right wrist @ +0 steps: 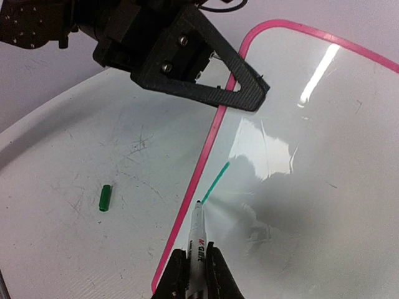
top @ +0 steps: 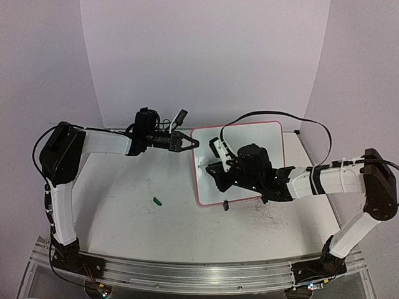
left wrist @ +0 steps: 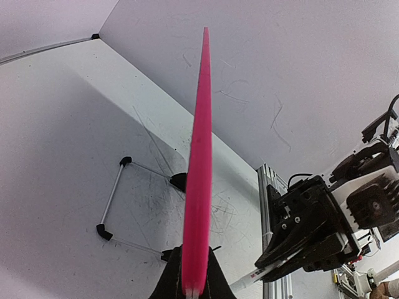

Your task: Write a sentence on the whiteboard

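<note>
Though the sentence (right wrist: 216, 179) is the goal, only one short slanted green stroke of it shows, just inside the left rim of the whiteboard (right wrist: 312, 187). The board stands tilted on the table in front of the right arm. The marker (right wrist: 198, 233) has its tip at the lower end of that stroke, right beside the pink rim. The right gripper (right wrist: 196, 269) is clenched on its barrel. Whether the tip actually presses the surface is hard to say from this angle.

The left gripper (left wrist: 193, 279) is clamped on the board's left edge, holding it steady. I judge the writing to be at its very first letter. The next move calls for light, even contact and small strokes running rightward across the board while the left claw keeps its grip.

Only the right wrist view shows the stroke, while it and the top view both show a green cap (right wrist: 105, 197) on the table left of the board. Only the left wrist view shows the rim edge-on between the fingers, and a wire stand (left wrist: 112, 198) beside it.
</note>
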Available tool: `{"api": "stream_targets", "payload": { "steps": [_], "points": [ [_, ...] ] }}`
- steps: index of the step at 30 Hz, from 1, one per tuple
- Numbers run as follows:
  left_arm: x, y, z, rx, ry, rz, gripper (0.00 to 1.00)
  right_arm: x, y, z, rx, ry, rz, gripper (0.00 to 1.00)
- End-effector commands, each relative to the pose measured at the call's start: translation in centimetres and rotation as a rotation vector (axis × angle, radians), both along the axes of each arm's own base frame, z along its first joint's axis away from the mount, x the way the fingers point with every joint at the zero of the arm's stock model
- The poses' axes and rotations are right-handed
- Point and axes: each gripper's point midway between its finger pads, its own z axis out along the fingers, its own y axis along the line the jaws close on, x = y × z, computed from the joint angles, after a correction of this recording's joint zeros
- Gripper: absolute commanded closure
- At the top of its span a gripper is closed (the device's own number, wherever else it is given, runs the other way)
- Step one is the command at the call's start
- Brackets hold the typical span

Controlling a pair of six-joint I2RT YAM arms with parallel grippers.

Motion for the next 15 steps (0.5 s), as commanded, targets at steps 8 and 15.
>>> {"api": "stream_targets", "payload": {
  "steps": [8,15],
  "points": [
    [-0.3,-0.5,0.0,-0.001,-0.007,-0.003,1.00,1.1,0.6,4.3,0.079,-0.065,-0.028,1.00],
    [-0.3,-0.5,0.2,-0.005,-0.010,-0.004,1.00,1.5,0.5,3.5,0.061,-0.061,-0.049,1.00]
  ]
}}
